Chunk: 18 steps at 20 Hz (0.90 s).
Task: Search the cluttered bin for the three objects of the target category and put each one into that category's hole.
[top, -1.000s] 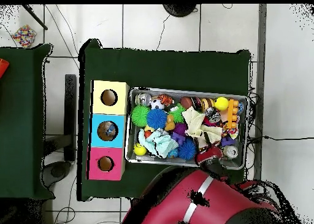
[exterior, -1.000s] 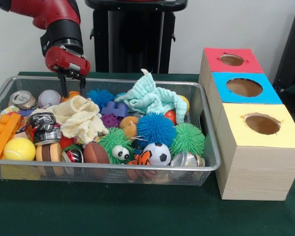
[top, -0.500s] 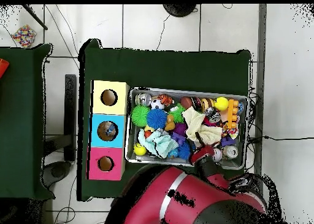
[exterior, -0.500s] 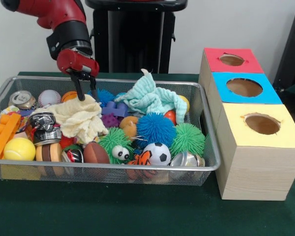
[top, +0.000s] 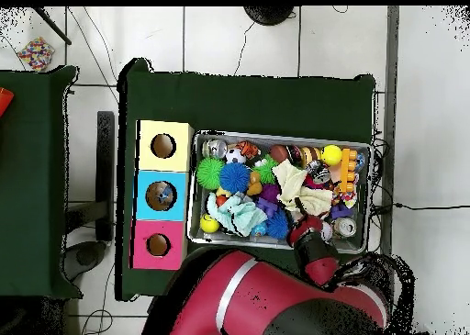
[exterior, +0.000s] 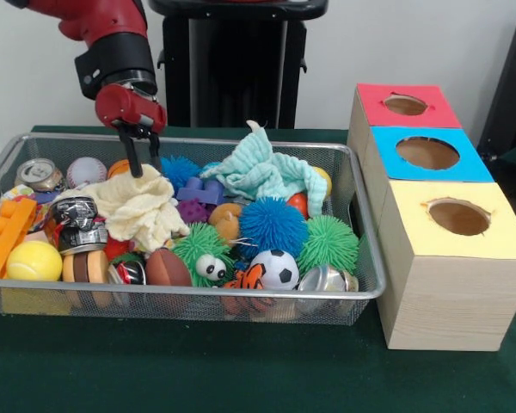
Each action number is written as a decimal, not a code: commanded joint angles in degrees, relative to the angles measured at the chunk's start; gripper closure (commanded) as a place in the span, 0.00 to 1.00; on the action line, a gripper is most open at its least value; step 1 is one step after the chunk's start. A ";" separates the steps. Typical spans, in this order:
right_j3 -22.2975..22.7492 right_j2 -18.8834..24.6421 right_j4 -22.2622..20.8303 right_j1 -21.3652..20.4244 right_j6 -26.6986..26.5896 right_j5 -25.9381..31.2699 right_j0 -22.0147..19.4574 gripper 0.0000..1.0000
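My gripper [exterior: 141, 160] has drifted a touch back from where it sat half a second ago, fingers a narrow gap apart and holding nothing — tips just at the far edge of the cream cloth [exterior: 140, 208] in the wire bin [exterior: 361, 258]. No grasp yet, but an object already lies in the blue box. Which category is the target I can't tell — the red [exterior: 407, 105], blue [exterior: 427, 153] and yellow hole [exterior: 458, 217] boxes stand beside the bin.

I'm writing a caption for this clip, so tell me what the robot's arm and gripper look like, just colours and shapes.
The arm is glossy red with rounded, tube-like segments and a black band at the wrist. It ends in a red rounded block carrying the gripper, which has two thin, dark, straight fingers. From overhead, the arm is a broad red body with a pale stripe.
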 commanded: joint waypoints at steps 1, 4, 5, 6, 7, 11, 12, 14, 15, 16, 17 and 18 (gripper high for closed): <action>-6.79 1.46 -2.71 0.23 -0.28 5.67 0.21 0.00; -7.75 0.61 -3.11 1.55 -0.25 8.98 0.95 0.00; -8.14 0.36 -3.38 2.02 -0.18 10.13 1.36 0.00; -8.46 0.17 -3.86 2.37 0.01 11.08 1.76 0.00; -8.76 -0.03 -4.38 2.77 0.10 12.17 2.23 0.00; -11.05 0.39 -10.41 5.45 5.52 16.46 4.04 0.00; -11.54 0.81 -11.61 5.95 6.56 17.10 4.19 0.00; -11.67 1.74 -12.53 5.93 7.29 17.94 3.91 0.00; -11.54 2.06 -12.55 5.76 7.15 18.03 3.75 0.00; -11.54 2.32 -12.98 5.34 7.60 17.85 3.76 0.00; -11.44 2.54 -12.60 5.11 7.36 17.68 3.59 0.00; -11.42 2.75 -12.60 4.91 7.36 17.30 3.50 0.00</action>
